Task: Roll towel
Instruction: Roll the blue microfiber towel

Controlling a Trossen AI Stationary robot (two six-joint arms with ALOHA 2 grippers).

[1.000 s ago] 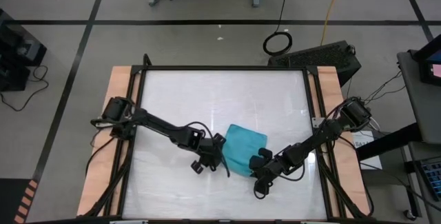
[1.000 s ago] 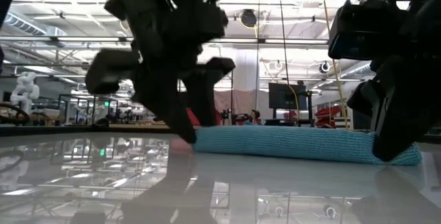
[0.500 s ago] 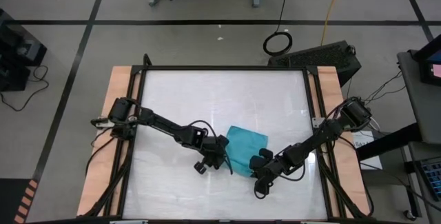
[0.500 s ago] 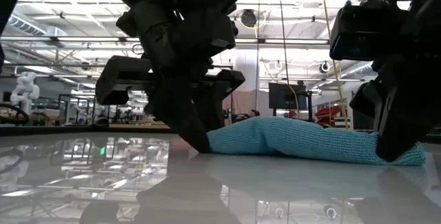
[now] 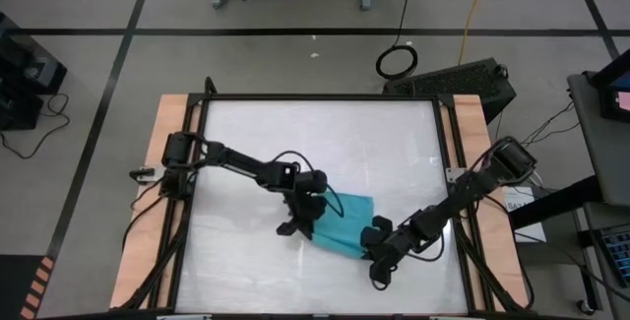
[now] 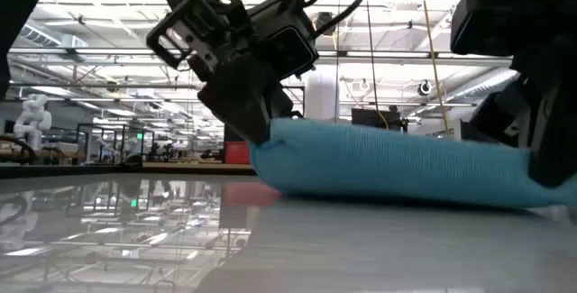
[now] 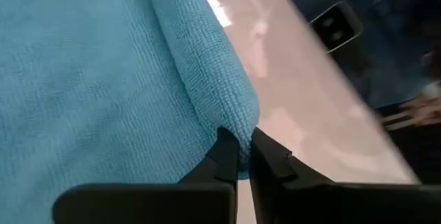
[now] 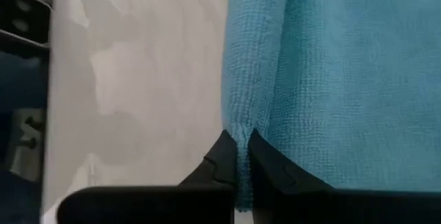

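The left gripper [image 7: 238, 156] pinches a folded corner of the towel [image 7: 103, 79], its two dark fingers [image 7: 224, 158] closed tight on the rolled blue edge. In the high view this gripper [image 5: 307, 214] sits at the towel's [image 5: 345, 224] left side, near the middle of the table [image 5: 295, 133]. The right gripper [image 8: 238, 156] is likewise clamped on the towel's [image 8: 324, 65] edge, and from above it [image 5: 377, 244] meets the cloth at its lower right corner. From table height the towel [image 6: 397, 162] looks bunched into a thick, low roll, apparently resting on the glossy tabletop between both grippers.
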